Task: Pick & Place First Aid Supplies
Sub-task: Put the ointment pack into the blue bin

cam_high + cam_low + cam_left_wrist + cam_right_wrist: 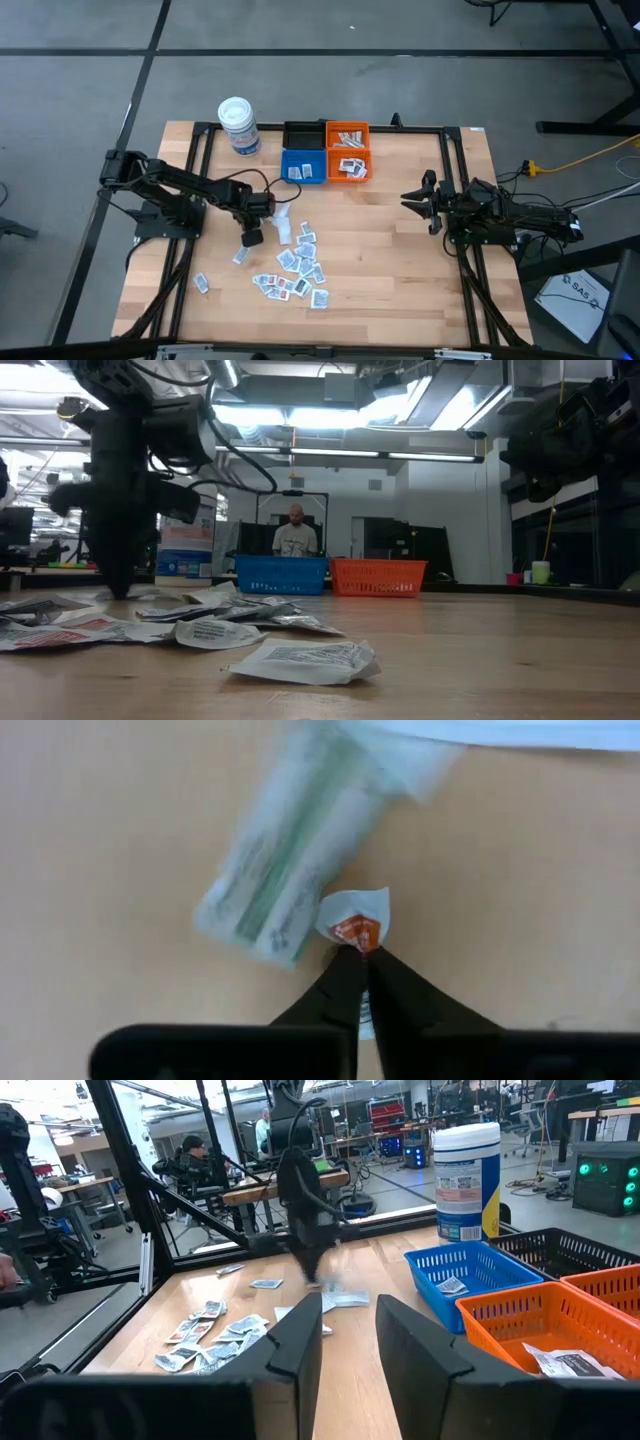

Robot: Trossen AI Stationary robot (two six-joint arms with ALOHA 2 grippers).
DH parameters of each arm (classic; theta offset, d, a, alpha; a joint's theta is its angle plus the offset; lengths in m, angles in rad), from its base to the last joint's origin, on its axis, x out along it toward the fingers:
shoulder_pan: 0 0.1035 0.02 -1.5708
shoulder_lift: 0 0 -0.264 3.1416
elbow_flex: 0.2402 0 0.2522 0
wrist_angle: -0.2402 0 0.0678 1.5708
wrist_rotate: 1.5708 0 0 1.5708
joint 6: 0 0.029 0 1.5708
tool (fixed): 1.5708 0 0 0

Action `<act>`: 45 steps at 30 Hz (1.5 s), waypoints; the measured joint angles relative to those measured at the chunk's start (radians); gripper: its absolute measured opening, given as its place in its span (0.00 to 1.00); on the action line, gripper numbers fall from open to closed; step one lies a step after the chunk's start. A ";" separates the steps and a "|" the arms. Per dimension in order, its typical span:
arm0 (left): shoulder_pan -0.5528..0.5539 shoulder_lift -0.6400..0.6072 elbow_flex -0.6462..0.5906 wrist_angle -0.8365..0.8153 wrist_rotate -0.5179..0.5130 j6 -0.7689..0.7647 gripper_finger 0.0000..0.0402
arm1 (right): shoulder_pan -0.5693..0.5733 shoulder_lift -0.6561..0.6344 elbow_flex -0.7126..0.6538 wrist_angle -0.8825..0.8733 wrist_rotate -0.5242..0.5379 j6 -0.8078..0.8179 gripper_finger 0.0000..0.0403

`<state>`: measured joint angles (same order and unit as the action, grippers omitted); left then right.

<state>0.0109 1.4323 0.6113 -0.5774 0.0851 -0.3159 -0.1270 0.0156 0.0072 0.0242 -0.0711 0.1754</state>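
Left gripper (362,965) clenched on one sachet (355,925); right gripper (348,1342) released; four bins (326,152).

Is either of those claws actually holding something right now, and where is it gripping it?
The left claw pinches a small white sachet with orange print by its edge, fingers shut on it. The right claw is open and holds nothing.

One camera is looking straight down from overhead, taking in the whole table (400,250) and both arms. Another is sitting at tabletop height, facing level across the sachets (300,658) toward the blue bin (281,574). The left wrist camera is pressing close to the wood, seemingly pointing downward. The right wrist camera is facing across the table, sharing sachets and bins with the others.
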 joint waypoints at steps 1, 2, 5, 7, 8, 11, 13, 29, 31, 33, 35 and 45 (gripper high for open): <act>-0.003 -0.008 0.001 0.000 0.034 0.010 0.01 | 0.000 0.000 0.000 0.000 0.000 0.000 0.25; -0.004 -0.014 0.000 0.000 0.073 0.021 0.01 | 0.000 0.000 0.000 0.000 0.000 0.000 0.25; -0.002 -0.036 -0.003 0.009 0.208 0.039 0.01 | 0.000 0.000 0.000 0.000 0.000 0.000 0.25; -0.004 -0.055 0.000 0.015 0.288 0.039 0.01 | 0.000 0.000 0.000 0.000 0.000 0.000 0.25; -0.004 -0.061 0.000 0.016 0.317 0.039 0.01 | 0.000 0.000 0.000 0.000 0.000 0.000 0.25; -0.003 -0.082 0.000 0.041 0.389 0.035 0.01 | 0.000 0.000 0.000 0.000 0.000 0.000 0.25; -0.003 -0.095 0.000 0.069 0.431 0.015 0.01 | 0.000 0.000 0.000 0.000 0.000 0.000 0.25; 0.021 -0.115 0.032 0.440 0.399 -0.127 0.01 | 0.000 0.000 0.000 0.000 0.000 0.000 0.25; 0.030 -0.115 0.061 0.438 0.352 -0.102 0.01 | 0.000 0.000 0.000 0.000 0.000 0.000 0.25; 0.039 -0.106 0.096 0.434 0.316 -0.072 0.00 | 0.000 0.000 0.000 0.000 0.000 0.000 0.25; 0.052 -0.098 0.131 0.415 0.289 -0.044 0.01 | 0.000 0.000 0.000 0.000 0.000 0.000 0.25; 0.156 -0.043 0.275 0.390 0.195 0.075 0.01 | 0.000 0.000 0.000 0.000 0.000 0.000 0.25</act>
<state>0.1674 1.3895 0.8861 -0.1870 0.2799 -0.2409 -0.1271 0.0154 0.0072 0.0242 -0.0713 0.1753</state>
